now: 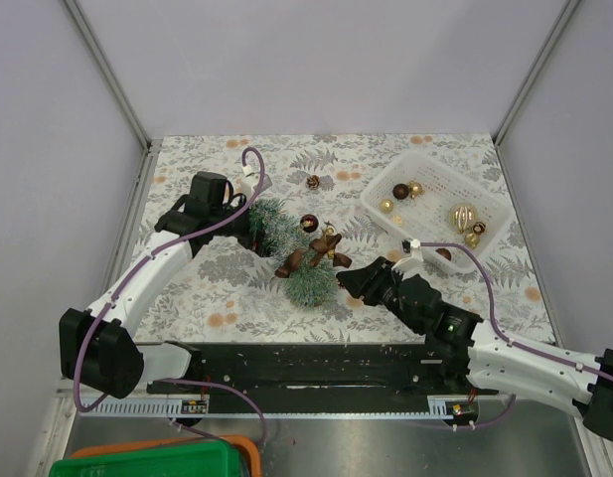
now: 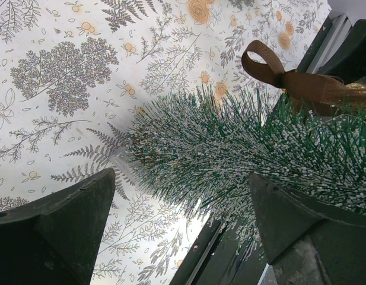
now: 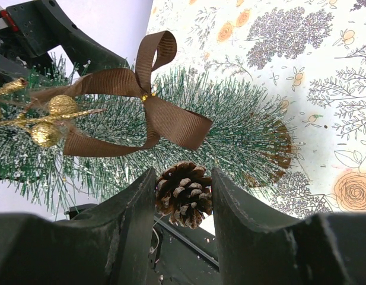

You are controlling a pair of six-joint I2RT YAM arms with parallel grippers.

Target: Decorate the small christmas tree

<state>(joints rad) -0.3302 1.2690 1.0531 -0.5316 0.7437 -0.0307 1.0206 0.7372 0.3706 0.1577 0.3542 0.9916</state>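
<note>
The small christmas tree (image 1: 291, 253) lies tilted on the patterned cloth, its wide end toward the arms. It carries a brown ribbon bow (image 1: 308, 258) and a gold sprig (image 3: 49, 116). My left gripper (image 1: 248, 221) is open, its wide jaws either side of the tree's narrow end (image 2: 188, 148); bristles brush the right finger (image 2: 289, 219). My right gripper (image 1: 353, 278) is shut on a brown pine cone (image 3: 183, 193), held just below the tree's lower bristles (image 3: 230, 136), near the wooden base (image 3: 282, 148).
A white basket (image 1: 390, 179) at the back right holds gold and brown baubles. A loose brown bauble (image 1: 308, 223) and a pine cone (image 1: 313, 182) lie behind the tree. The black rail (image 1: 316, 363) runs along the near edge. A green bin (image 1: 147, 465) sits below.
</note>
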